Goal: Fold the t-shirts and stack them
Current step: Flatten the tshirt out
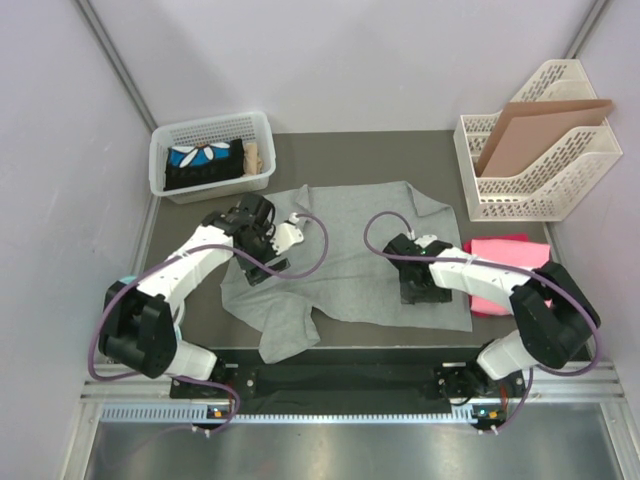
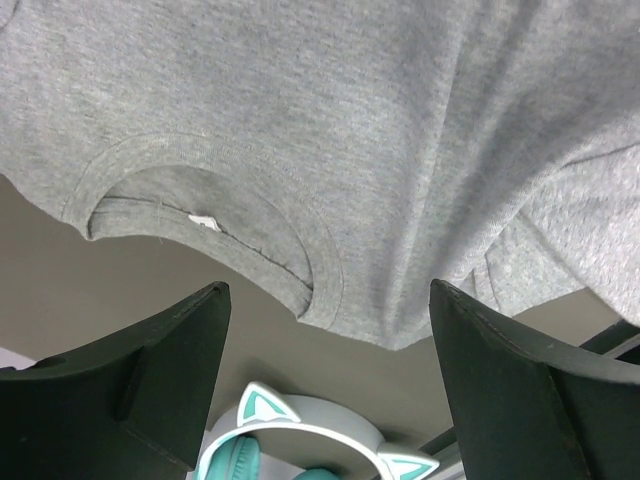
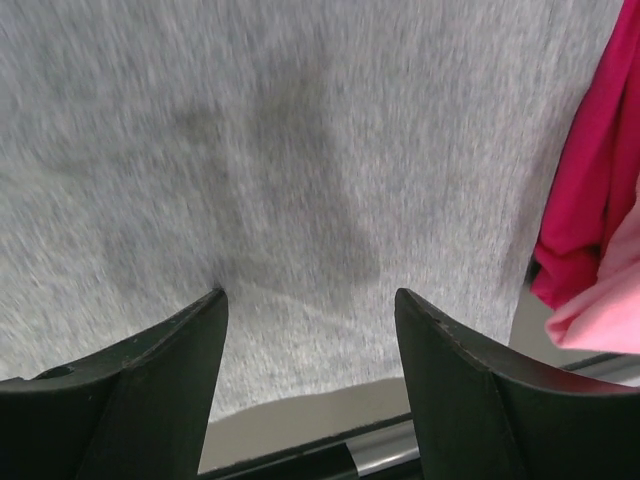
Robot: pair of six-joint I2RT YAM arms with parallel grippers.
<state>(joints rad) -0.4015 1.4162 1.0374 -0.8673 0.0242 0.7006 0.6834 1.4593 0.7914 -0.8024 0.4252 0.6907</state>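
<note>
Black fingers (image 2: 150,380) of the left gripper (image 2: 326,300) stand wide and empty over the collar of the grey t-shirt (image 1: 350,255), which lies spread across the centre of the top view. The right gripper (image 3: 308,320), jaws also apart and holding nothing, hovers over the hem at lower right, just beside the pink t-shirts (image 1: 505,250). A pinch there would snag only grey cloth. At the collar, one layer alone might lift and drag. The basket (image 1: 212,187) at upper left and the rack (image 1: 560,190) at upper right stand clear of both arms.

Top view looks down; both wrist views sit close above the grey t-shirt (image 1: 340,282).
</note>
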